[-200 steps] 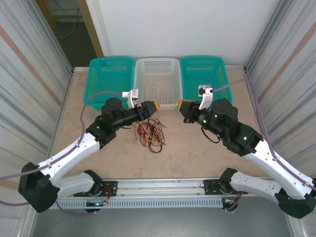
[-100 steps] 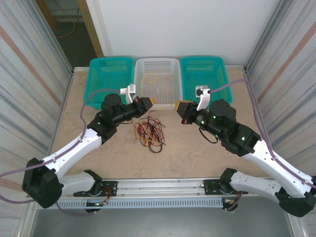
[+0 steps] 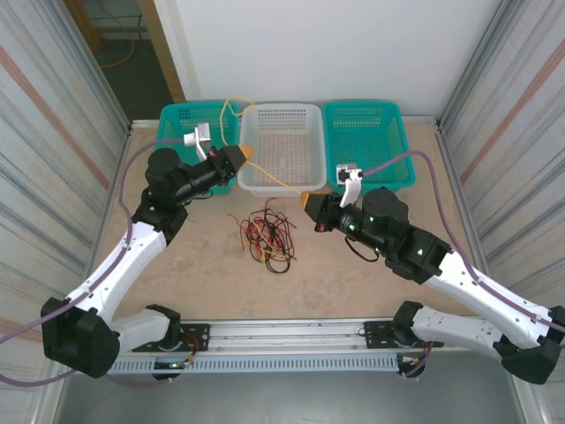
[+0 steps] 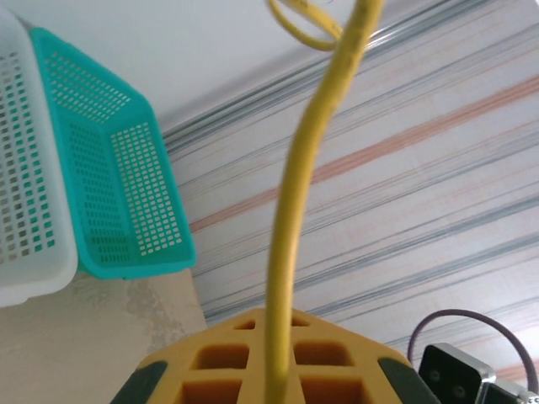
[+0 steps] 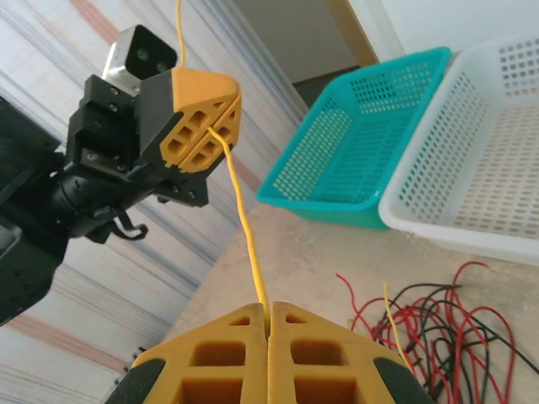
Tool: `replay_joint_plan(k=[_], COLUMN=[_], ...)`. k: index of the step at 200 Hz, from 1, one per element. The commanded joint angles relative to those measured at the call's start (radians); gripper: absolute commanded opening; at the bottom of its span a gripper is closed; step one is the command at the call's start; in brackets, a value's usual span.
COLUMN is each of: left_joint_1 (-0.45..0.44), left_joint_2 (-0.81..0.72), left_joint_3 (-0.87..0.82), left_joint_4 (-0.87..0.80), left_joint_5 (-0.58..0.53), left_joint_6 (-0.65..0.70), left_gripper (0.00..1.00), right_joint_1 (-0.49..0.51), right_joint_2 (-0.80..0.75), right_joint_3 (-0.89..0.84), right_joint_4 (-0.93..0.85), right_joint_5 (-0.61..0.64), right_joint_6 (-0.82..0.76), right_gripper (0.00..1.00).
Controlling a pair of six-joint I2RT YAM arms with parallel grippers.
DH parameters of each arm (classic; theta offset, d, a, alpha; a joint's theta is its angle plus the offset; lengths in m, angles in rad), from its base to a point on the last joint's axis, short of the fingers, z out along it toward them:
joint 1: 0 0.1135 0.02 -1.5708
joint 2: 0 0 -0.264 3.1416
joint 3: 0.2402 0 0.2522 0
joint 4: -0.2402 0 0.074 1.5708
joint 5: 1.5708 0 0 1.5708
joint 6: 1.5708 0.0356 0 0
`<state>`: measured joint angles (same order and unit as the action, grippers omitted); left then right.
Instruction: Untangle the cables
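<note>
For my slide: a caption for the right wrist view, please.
Right fingers and left fingers hold a yellow cable taut near the tangle.

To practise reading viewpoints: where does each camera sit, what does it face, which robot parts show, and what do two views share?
Top external: above and behind, looking down on the table, left gripper and right gripper.
Left wrist: behind its own fingers, facing the striped side wall.
Right wrist: behind its own fingers, facing the left gripper.
Shared: the yellow cable that both grippers pinch.
</note>
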<state>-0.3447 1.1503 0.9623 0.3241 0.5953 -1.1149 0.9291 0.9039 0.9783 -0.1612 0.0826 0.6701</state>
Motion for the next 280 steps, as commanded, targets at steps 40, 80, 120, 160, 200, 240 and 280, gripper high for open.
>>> replay_joint_plan(k=[40, 80, 120, 160, 200, 240, 280], left_joint_1=[0.183, 0.325, 0.369, 0.388, 0.424, 0.424, 0.424], left_joint_2=[0.049, 0.213, 0.417, 0.572, 0.671, 0.817, 0.855], left_joint_3=[0.158, 0.305, 0.491, 0.605, 0.661, 0.925, 0.944], left_joint_4=[-0.238, -0.404, -0.552, -0.596, -0.574, -0.897, -0.894], left_joint_5=[-0.201, -0.156, -0.262, -0.256, -0.103, -0.098, -0.131], left_joint_6=[0.190, 0.342, 0.563, 0.708, 0.796, 1.005, 1.034], left_gripper=[0.00, 0.00, 0.00, 0.00, 0.00, 0.00, 0.00], right_joint_1=[-0.023, -0.075, -0.073, -0.075, -0.082, -0.085, -0.088], right_joint_2=[-0.027, -0.064, -0.062, -0.069, -0.061, -0.044, -0.013], right_joint_3=[0.091, 0.052, 0.027, 0.034, 0.036, 0.033, 0.035], right_joint_4=[-0.353, -0.373, -0.356, -0.368, -0.367, -0.362, -0.345], right_joint_5=[0.211, 0.165, 0.140, 0.141, 0.142, 0.126, 0.111], right_joint_6=[-0.004, 0.026, 0.043, 0.030, 0.023, 0.025, 0.029], right_gripper=[0.57, 0.58, 0.55, 0.54, 0.54, 0.53, 0.52])
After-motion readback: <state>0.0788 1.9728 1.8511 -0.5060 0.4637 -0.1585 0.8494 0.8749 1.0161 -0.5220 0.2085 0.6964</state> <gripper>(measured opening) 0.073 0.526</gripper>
